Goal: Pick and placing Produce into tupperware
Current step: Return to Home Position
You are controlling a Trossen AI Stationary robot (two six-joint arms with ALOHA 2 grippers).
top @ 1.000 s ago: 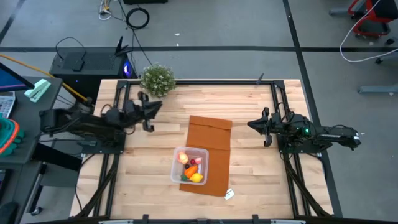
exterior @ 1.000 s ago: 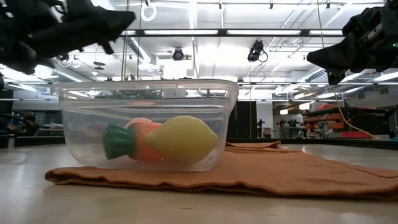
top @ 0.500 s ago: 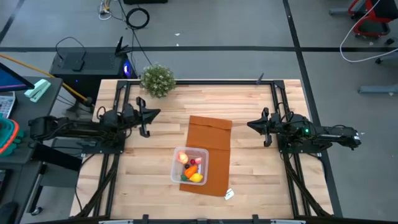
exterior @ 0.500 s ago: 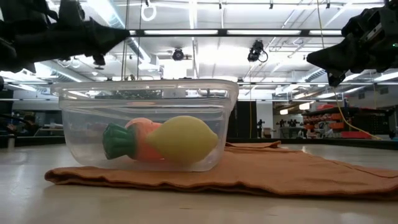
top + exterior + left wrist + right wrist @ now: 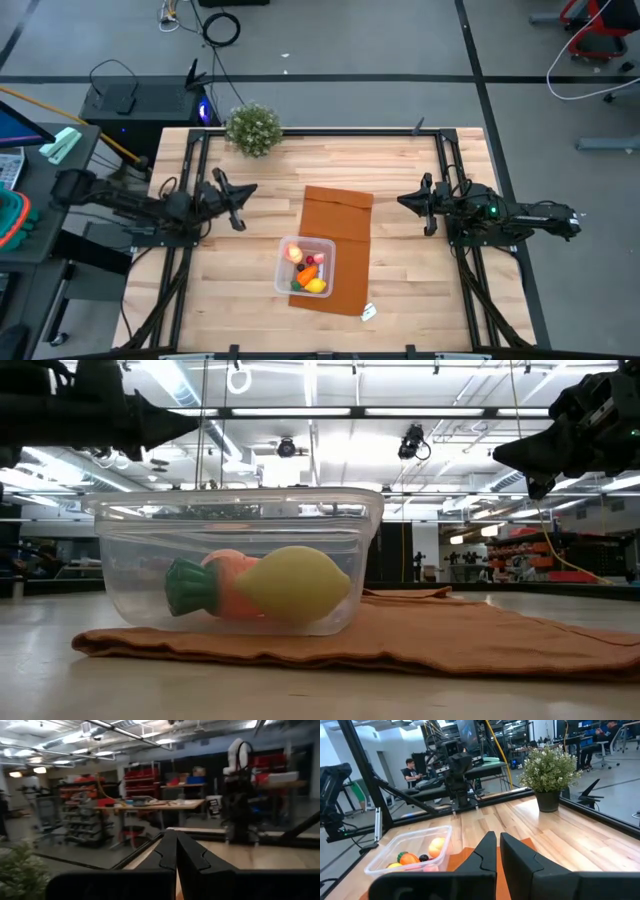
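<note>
The clear tupperware [image 5: 281, 263] [image 5: 130, 560] [image 5: 384, 858] rests by its base on the brown-orange mat [image 5: 337, 222]. Inside it lie the produce: a yellow lemon [image 5: 296, 585] [image 5: 317, 286], an orange carrot [image 5: 222, 588] with its green top, a red-yellow peach [image 5: 295, 253] [image 5: 436, 845] and tiny red and pink pieces. My left gripper [image 5: 238, 193] [image 5: 176, 846] hovers shut over the table's left part, clear of the box. My right gripper [image 5: 414, 200] [image 5: 498, 847] hovers shut over the right part, pointing toward the mat.
A bushy potted plant [image 5: 253, 128] [image 5: 550, 770] stands at the far left of the table. A small white item [image 5: 368, 312] lies by the mat's near corner. Bare wood lies on both sides of the mat. A person [image 5: 412, 770] sits beyond the table.
My left gripper has shifted a little toward the table's near edge, sunk a little and tipped to level. Its fingers have closed. The right arm, the box and the produce have kept still.
</note>
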